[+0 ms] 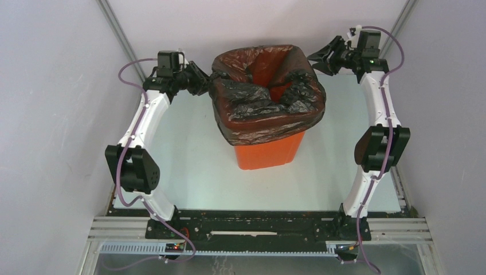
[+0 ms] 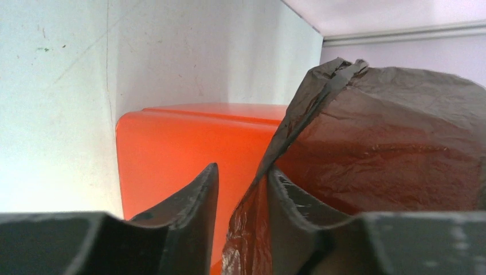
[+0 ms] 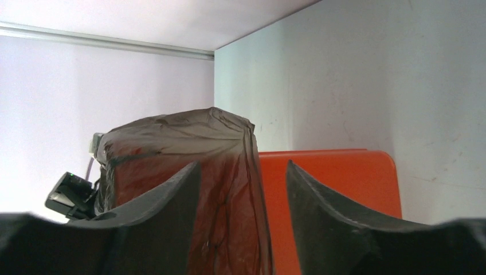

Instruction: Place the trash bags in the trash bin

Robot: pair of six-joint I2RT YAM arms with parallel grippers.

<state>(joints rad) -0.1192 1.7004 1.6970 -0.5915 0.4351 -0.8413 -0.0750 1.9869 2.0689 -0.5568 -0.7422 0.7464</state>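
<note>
So, left gripper (image 2: 243, 169) jaws are partway apart w/ a fold of the trash bag (image 1: 261, 97) film hanging in the gap. It lies against one finger, not pinched afaict. Right gripper (image 3: 242, 163) is spread wider w/ nothing in it, tips just off the bag's far-right corner, not touching. Bag's over the trash bin (image 1: 269, 152): mouth stretched round the rim, skirt folded down the outside approx halfway, middle slumped in crumples inside. Bin stands upright on the table (image 1: 189, 172), nearer the far edge, about centred btw the left & right edges.
</note>
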